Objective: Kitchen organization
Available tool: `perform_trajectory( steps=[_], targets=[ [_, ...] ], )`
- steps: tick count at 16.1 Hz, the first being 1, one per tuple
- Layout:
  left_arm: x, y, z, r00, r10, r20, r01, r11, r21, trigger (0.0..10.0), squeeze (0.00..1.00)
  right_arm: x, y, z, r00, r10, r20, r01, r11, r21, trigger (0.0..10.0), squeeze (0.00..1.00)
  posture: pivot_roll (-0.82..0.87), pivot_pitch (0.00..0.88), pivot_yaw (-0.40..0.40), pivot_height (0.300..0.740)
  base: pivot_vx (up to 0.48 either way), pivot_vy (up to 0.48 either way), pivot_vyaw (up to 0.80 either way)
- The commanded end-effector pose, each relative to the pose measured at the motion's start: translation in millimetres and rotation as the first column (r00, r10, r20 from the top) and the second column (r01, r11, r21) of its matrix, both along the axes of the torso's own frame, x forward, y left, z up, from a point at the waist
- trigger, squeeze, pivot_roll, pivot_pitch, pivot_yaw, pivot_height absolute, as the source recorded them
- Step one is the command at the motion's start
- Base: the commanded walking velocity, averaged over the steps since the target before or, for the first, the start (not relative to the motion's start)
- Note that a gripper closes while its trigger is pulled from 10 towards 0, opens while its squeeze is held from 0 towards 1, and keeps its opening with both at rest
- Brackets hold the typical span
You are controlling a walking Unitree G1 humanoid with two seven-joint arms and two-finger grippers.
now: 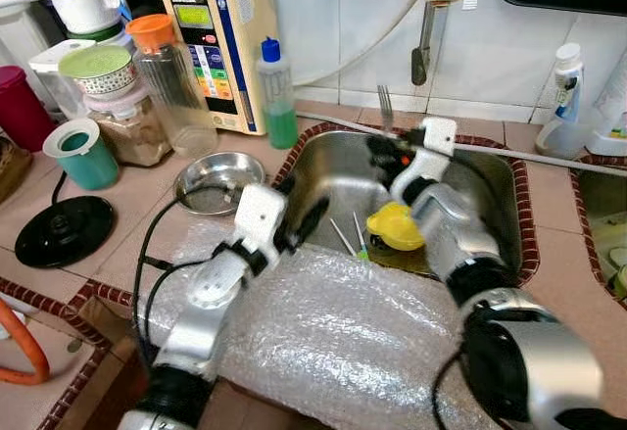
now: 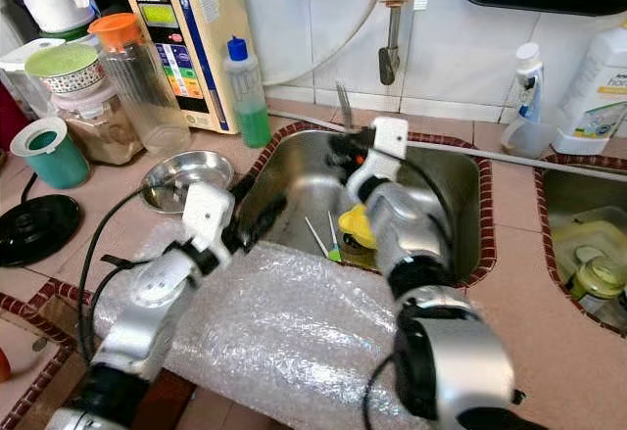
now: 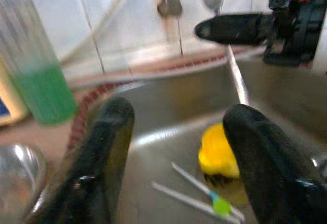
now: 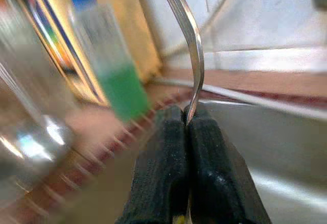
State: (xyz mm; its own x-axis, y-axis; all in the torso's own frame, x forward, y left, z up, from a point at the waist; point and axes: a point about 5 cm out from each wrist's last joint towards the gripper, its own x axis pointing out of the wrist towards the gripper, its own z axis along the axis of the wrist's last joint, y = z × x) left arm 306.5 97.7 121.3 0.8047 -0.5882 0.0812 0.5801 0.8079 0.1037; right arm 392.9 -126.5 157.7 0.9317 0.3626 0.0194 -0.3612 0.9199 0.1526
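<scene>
A metal fork (image 1: pixel 385 107) stands tines-up over the far rim of the steel sink (image 1: pixel 495 205), at twelve o'clock in the head views, pinched high on its handle by the right gripper (image 4: pixel 187 127), fingers pressed together on it. The grip is thin, so the fork could swivel or slip into the basin. The left gripper (image 3: pixel 176 152) hovers spread at the sink's nine o'clock edge. Below lie a yellow sponge (image 1: pixel 396 226) and two thin sticks (image 1: pixel 349 237).

Brushed stainless-steel sink (image 1: pixel 333 180), centre; polished metal fork (image 4: pixel 190 40) above it; crinkled glossy bubble wrap (image 1: pixel 333 342), lower centre; glazed white wall tiles (image 1: pixel 333 19); shiny steel bowl (image 1: pixel 220 177), centre left.
</scene>
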Motion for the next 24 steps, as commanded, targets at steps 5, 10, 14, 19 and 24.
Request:
perform_trajectory(
  steps=[5,10,14,19,24],
  targets=[
    [-9.2,6.2,-14.3,0.995,-0.055,-0.088,0.060,0.997,0.055,10.0,1.00,-12.1,-7.8,-38.9,0.999,-0.019,-0.047,-0.004,0.895,-0.447,0.0,0.00,0.15,0.000,0.136,0.740,0.000,0.000,0.00],
    [-6.5,5.2,-8.7,0.995,-0.059,-0.083,0.064,0.996,0.055,10.0,1.00,-24.5,-26.0,-69.0,0.985,-0.107,-0.137,0.017,0.843,-0.537,0.0,0.00,0.14,0.000,0.144,0.740,0.000,0.000,0.00],
    [-3.7,3.1,-6.0,0.995,-0.061,-0.078,0.065,0.997,0.051,10.0,1.00,-32.7,-23.7,-84.1,0.973,-0.091,-0.212,-0.036,0.849,-0.528,10.0,1.00,0.14,0.000,0.149,0.740,0.000,0.000,0.00],
    [-0.9,7.4,-2.9,0.999,-0.005,-0.047,0.008,0.998,0.062,10.0,1.00,-33.2,-15.9,-84.4,0.971,-0.047,-0.234,-0.073,0.875,-0.479,10.0,1.00,0.14,0.000,0.145,0.740,0.000,0.000,0.00],
    [10.3,23.7,4.9,0.992,0.129,0.007,-0.130,0.989,0.071,10.0,1.00,-27.7,-3.6,-70.0,0.984,0.028,-0.176,-0.095,0.917,-0.388,10.0,1.00,0.14,0.000,0.142,0.740,0.000,0.000,0.00]
  ],
)
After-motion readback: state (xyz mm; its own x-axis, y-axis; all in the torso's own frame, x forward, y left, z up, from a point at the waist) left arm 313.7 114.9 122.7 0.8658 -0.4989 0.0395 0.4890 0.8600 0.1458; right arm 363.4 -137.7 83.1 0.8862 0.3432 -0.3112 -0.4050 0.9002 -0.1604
